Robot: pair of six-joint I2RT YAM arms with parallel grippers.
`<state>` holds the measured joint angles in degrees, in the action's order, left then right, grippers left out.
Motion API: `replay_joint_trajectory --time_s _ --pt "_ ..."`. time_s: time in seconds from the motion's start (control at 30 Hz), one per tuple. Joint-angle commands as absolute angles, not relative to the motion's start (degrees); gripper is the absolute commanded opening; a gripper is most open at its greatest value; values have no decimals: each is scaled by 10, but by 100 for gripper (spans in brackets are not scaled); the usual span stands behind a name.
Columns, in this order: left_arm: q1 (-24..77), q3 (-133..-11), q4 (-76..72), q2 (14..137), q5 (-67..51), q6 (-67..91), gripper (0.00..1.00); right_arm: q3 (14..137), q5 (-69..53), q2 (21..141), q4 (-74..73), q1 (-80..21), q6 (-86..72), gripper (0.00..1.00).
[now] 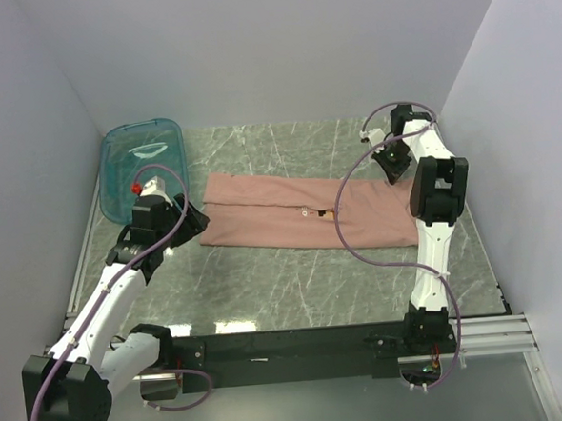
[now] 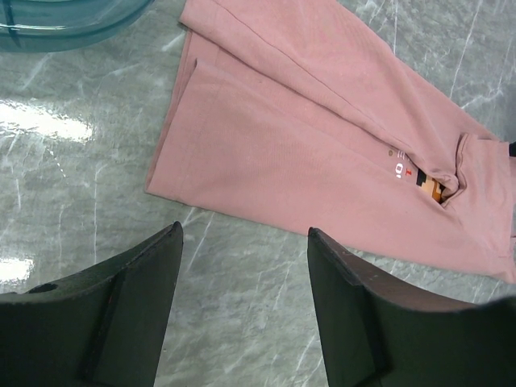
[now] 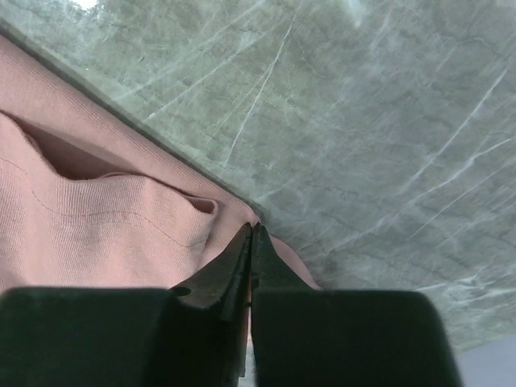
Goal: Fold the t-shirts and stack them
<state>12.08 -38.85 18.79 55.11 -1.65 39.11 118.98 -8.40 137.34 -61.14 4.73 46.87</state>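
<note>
Since the dusty-pink soft cotton t-shirt (image 1: 281,215) lies as a long narrow band across the green-grey marbled table top (image 1: 295,286), its chest print peeking from between the layers, the lengthwise fold looks done and the crosswise fold seems the step in hand. The right gripper (image 3: 251,235) sits at the band's far right corner with its jaws pressed together, seemingly nipping the cloth's edge, where a wrinkle runs toward the tips. The left gripper (image 2: 242,234) hovers with jaws apart and empty just off the band's left end, near the teal see-through plastic tub (image 1: 117,178). Next, I judge, the pinched corner must be pulled toward the back to straighten the band without the thin grip slipping.
</note>
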Motion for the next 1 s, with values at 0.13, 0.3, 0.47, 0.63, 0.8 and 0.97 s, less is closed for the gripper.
replay_joint_trajectory --time_s 0.13,0.3,0.47,0.63,0.8,0.97 --pt "119 -391 185 552 -11 401 68 1222 -49 1388 -583 43 475 0" --pt "119 -390 186 560 -9 404 68 1257 -4 1404 -525 36 468 0" --pt "119 -391 186 570 -3 407 68 1295 48 1419 -430 24 481 0" --pt "119 -404 185 587 -2 405 68 1312 72 1427 -325 6 497 0" --pt "119 -416 185 602 -2 405 67 1324 108 1434 -233 -13 484 39" --pt "119 -421 185 601 -2 404 67 1332 108 1399 -192 -18 439 64"
